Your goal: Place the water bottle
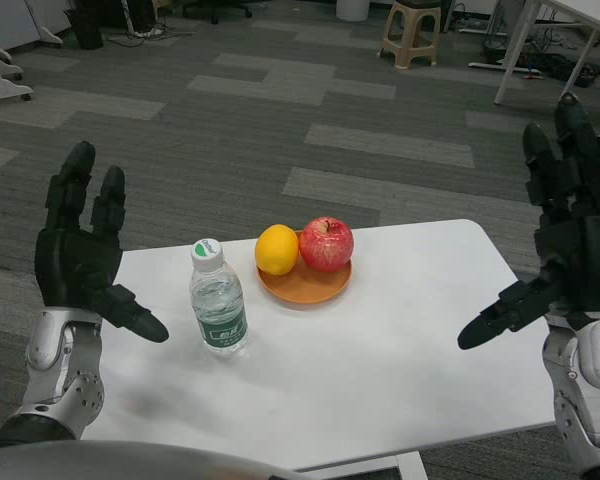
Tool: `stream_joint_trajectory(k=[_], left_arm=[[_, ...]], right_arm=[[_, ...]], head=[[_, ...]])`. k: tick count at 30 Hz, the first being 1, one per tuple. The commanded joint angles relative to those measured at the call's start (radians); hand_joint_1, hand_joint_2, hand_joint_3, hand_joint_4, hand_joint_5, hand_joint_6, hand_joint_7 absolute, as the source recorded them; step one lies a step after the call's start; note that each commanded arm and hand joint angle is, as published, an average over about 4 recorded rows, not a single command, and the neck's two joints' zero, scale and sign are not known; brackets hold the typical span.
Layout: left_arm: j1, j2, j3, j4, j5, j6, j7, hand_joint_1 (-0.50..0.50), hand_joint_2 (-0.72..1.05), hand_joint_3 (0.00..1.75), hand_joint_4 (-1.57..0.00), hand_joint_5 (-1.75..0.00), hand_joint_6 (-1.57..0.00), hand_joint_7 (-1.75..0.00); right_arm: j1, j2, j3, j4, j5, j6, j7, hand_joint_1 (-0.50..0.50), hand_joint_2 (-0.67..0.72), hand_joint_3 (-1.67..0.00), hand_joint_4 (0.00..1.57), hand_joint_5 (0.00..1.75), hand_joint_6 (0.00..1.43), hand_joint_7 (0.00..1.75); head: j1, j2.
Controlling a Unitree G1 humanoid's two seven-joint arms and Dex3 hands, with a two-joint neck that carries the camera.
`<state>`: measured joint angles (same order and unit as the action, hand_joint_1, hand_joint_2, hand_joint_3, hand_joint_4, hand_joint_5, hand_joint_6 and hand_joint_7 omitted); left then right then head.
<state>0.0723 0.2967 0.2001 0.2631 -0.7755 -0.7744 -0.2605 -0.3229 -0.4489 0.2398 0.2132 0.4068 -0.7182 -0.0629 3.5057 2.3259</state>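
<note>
The left hand (pixel 75 255) is held up at the left edge of the bench (pixel 400 370), fingers (pixel 80 185) spread and raised, nothing in them, clear of the water bottle (pixel 217 300). The bottle is seen upright on the bench, just right of that hand and near the orange plate (pixel 305 285), which carries a lemon (pixel 277 249) and an apple (pixel 326 243); a gap is kept between bottle and plate. By the look of it the placing is done, so what remains is judged to be a clean retreat: the left hand is best kept high and drawn outward, away from the cap, so the bottle is not clipped and tipped toward the fruit. No sweep across the bench should be made. Over at the far right, the right hand (pixel 565 260) is held up beside the bench edge, fingers apart, thumb jutting inward, empty, well away from everything. It need only be left where it is.
</note>
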Motion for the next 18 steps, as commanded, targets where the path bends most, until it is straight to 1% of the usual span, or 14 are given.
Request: stream_joint_trajectory(k=[1, 2, 4, 5, 6, 8, 10, 14, 16, 18], left_arm=[[-0.014, 0.016, 0.034, -0.073, -0.003, 0.062, 0.013, -0.5, -0.61, 0.09, 0.0, 0.0, 0.0, -0.28], [-0.016, 0.017, 0.045, -0.102, -0.002, 0.097, 0.013, -0.5, -0.61, 0.09, 0.0, 0.0, 0.0, -0.28], [-0.016, 0.021, 0.084, -0.192, 0.01, 0.232, 0.0, -0.5, -0.61, 0.09, 0.0, 0.0, 0.0, -0.28], [-0.015, 0.027, 0.104, -0.234, 0.022, 0.304, -0.013, -0.5, -0.64, 0.09, 0.0, 0.0, 0.0, -0.28], [-0.014, 0.033, 0.124, -0.276, 0.035, 0.376, -0.026, -0.5, -0.61, 0.09, 0.0, 0.0, 0.0, -0.28], [-0.014, 0.051, 0.152, -0.338, 0.051, 0.491, -0.043, -0.5, -0.57, 0.09, 0.0, 0.0, 0.0, -0.28], [-0.018, 0.067, 0.173, -0.386, 0.055, 0.581, -0.053, -0.5, -0.55, 0.09, 0.0, 0.0, 0.0, -0.31], [-0.033, 0.092, 0.215, -0.45, 0.062, 0.702, -0.069, -0.5, -0.55, 0.09, 0.0, 0.0, 0.0, -0.35], [-0.045, 0.101, 0.231, -0.473, 0.062, 0.751, -0.079, -0.5, -0.55, 0.07, 0.0, 0.0, 0.0, -0.35], [-0.059, 0.107, 0.242, -0.487, 0.062, 0.781, -0.085, -0.5, -0.55, 0.07, 0.0, 0.0, 0.0, -0.35]], right_arm=[[-0.013, -0.002, -0.003, -0.001, 0.007, -0.001, -0.005, -0.33, 0.53, 0.0, 0.0, 0.0, 0.0, 0.0], [-0.013, -0.002, -0.003, -0.001, 0.007, -0.001, -0.005, -0.33, 0.53, 0.0, 0.0, 0.0, 0.0, 0.0], [-0.015, -0.002, -0.001, 0.002, 0.007, -0.001, -0.005, -0.33, 0.53, 0.0, 0.0, 0.0, 0.0, 0.0], [-0.016, -0.002, 0.0, 0.003, 0.007, -0.001, -0.005, -0.33, 0.53, 0.0, 0.0, 0.0, 0.0, 0.0], [-0.018, -0.003, 0.001, 0.004, 0.007, -0.001, -0.005, -0.33, 0.53, 0.0, 0.0, 0.0, 0.0, 0.0], [-0.021, -0.004, 0.003, 0.005, 0.007, -0.001, -0.005, -0.33, 0.53, 0.0, 0.0, 0.0, 0.0, 0.0], [-0.024, -0.005, 0.005, 0.008, 0.007, -0.001, -0.005, -0.33, 0.53, 0.0, 0.0, 0.0, 0.0, 0.0], [-0.028, -0.009, 0.006, 0.009, 0.009, -0.001, -0.005, -0.33, 0.53, 0.0, 0.0, 0.0, 0.0, 0.0], [-0.029, -0.011, 0.006, 0.009, 0.009, -0.001, -0.005, -0.33, 0.53, 0.0, 0.0, 0.0, 0.0, 0.0], [-0.03, -0.012, 0.007, 0.009, 0.009, -0.001, -0.005, -0.33, 0.53, 0.0, 0.0, 0.0, 0.0, 0.0]], head=[[0.0, 0.002], [0.0, 0.001], [-0.006, 0.016], [-0.009, 0.023], [-0.015, 0.036], [-0.021, 0.046], [-0.03, 0.066], [-0.042, 0.12], [-0.045, 0.139], [-0.05, 0.172]])
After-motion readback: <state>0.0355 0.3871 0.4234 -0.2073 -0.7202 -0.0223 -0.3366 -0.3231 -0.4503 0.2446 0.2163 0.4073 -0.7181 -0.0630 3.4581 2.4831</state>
